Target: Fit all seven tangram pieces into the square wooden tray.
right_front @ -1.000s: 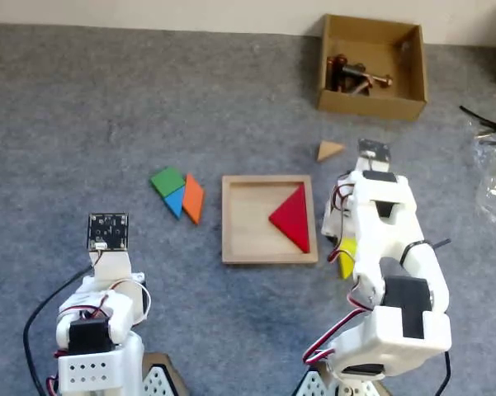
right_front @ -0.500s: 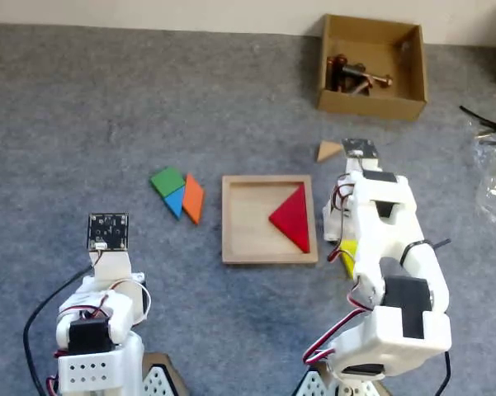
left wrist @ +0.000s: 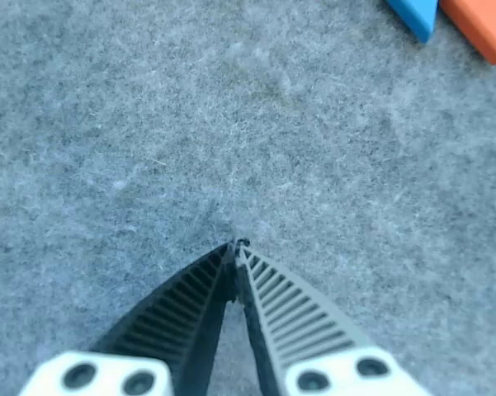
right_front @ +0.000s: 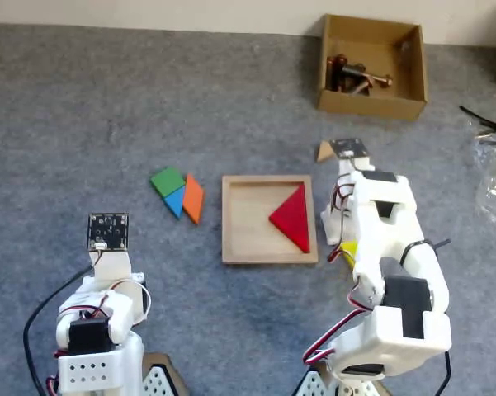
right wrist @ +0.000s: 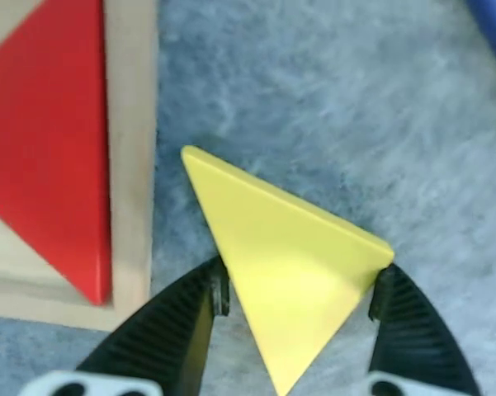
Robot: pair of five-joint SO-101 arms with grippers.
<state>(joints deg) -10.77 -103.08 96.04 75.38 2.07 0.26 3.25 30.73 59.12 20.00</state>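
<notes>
The square wooden tray holds one red triangle against its right side. A yellow triangle lies just outside the tray's right rim, and my right gripper is shut on it, a finger touching each side. In the high view the right arm covers most of that yellow triangle. A green square, a blue triangle and an orange piece cluster left of the tray. A tan triangle lies behind the tray's right corner. My left gripper is shut over bare carpet.
A cardboard box with metal parts stands at the back right. Cables and clear plastic lie at the right edge. A blue piece shows on the carpet beyond the yellow triangle. Grey carpet covers the table.
The right arm's head has swung left toward the tan triangle, and the visible part of the yellow triangle has shrunk and shifted slightly back. The left arm has not moved.
</notes>
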